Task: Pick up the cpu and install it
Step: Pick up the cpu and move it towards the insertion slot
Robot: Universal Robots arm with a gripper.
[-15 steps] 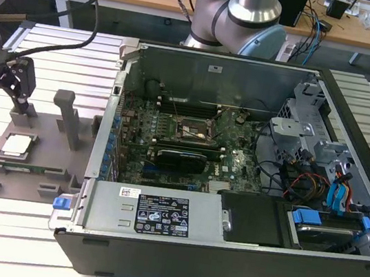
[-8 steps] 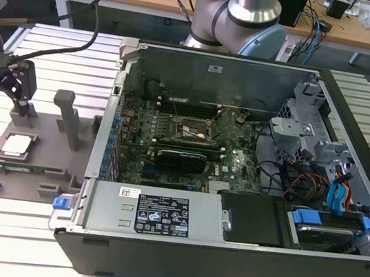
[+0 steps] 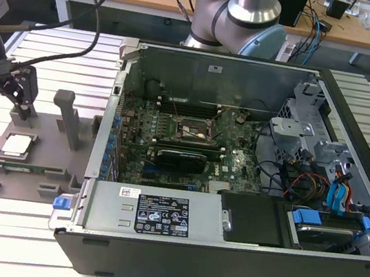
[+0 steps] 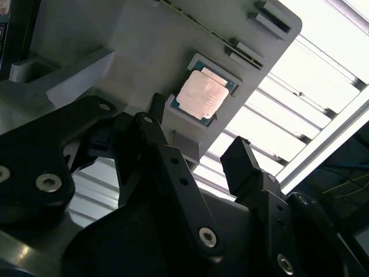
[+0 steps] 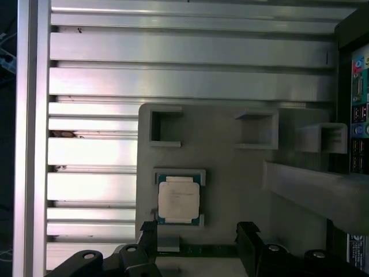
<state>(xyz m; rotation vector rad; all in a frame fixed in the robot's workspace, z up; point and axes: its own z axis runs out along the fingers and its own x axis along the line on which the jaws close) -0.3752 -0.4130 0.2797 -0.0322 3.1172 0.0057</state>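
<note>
Item: cpu [image 5: 179, 198], seated in its square pocket in the grey tray [image 5: 230, 173]. Tool: claw [image 5: 197, 228], open, empty, above the tray near the pocket. Step: pickup approach. Requirement: claw centred astride the cpu's edges.

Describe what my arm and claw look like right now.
The arm is a silver-grey metal tube with rounded pale-blue joint caps. The matt black claw has two angular fingers on jointed linkage bars studded with silver screw heads. Black cables loop towards it in the exterior view.
</note>
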